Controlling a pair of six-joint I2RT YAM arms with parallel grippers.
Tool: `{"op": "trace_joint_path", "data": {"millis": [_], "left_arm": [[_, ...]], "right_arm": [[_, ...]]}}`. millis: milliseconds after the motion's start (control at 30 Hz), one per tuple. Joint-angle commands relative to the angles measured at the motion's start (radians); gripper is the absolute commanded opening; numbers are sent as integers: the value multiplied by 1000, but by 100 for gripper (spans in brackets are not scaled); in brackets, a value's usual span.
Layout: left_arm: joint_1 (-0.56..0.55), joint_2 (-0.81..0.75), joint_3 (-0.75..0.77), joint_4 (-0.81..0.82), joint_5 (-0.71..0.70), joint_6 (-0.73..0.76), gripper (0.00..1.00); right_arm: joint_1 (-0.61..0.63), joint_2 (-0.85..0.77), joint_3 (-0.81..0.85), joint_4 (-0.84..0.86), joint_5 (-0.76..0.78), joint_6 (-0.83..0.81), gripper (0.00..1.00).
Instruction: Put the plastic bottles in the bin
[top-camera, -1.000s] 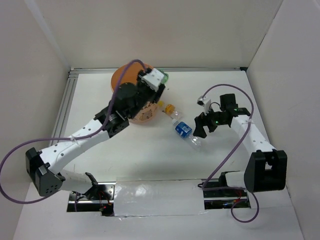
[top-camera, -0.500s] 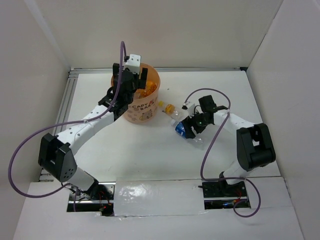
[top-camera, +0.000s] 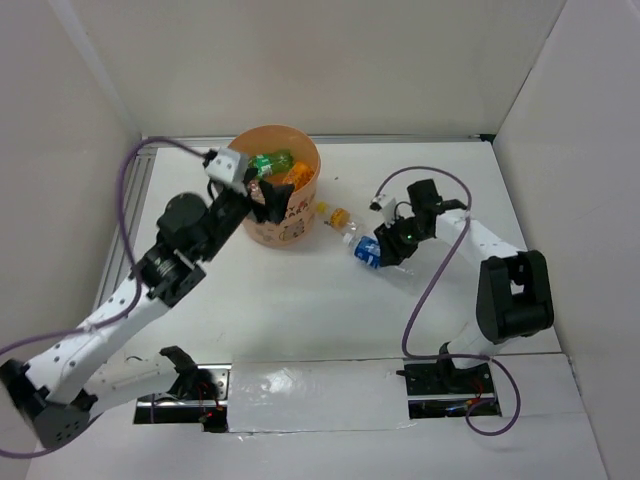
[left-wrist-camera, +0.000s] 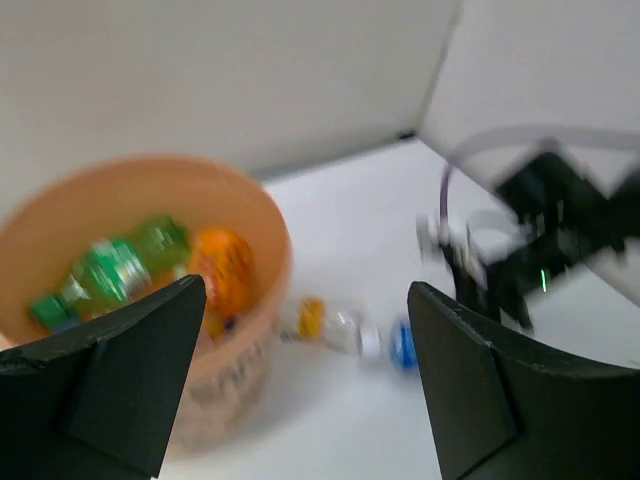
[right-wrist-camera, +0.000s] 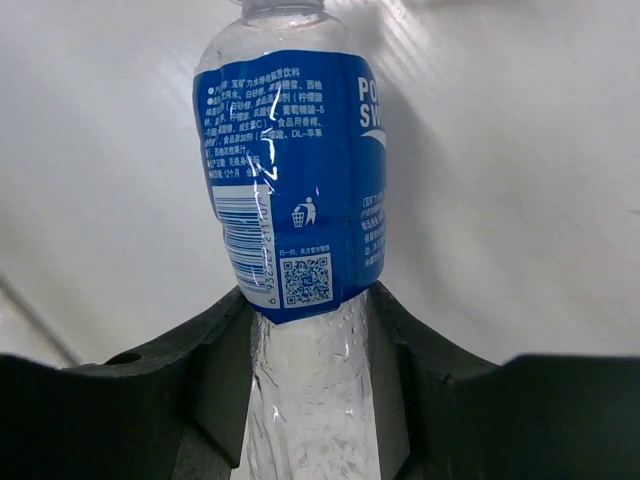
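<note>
Now the right pincer (right-wrist-camera: 312, 295) clamps the blue-labelled bottle (right-wrist-camera: 290, 170), cap cut off, at 4 o'clock of the bin (top-camera: 300, 222); open desk (top-camera: 300, 310) lies nearer. Left pincer (left-wrist-camera: 305, 290) gapes empty by the bin's 8 o'clock rim, blurred.

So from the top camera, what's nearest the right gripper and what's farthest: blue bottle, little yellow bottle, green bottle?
1. The blue bottle: right between the right gripper's fingers.
2. The little yellow bottle: lying loose, toward the bin.
3. The green bottle: farthest, inside the bin on the left.
</note>
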Motion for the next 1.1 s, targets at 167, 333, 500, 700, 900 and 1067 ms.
{"op": "trace_joint_path", "data": {"millis": [167,333,500,700,900,1067], "left_arm": [[-90,-364,-469,-127,-30,-387,94],[-99,-485,-631,-169,-103,-553,94],[-99,-506,-701,-169,-103,-628,95],[-133,-506,-719,-191,-80,-650,95],[-179,-515,-719,-221,-99,-641,99],[-188,-490,-719,-221,-99,-631,99]], "right_arm": [[-108,-165,593,-234,-383,-178,14],[37,-75,754,275,-484,96,15],[222,196,1050,323,-420,201,18],[328,430,1202,357,-368,206,38],[308,428,1222,345,-313,206,84],[222,358,1153,299,-215,160,90]]}}
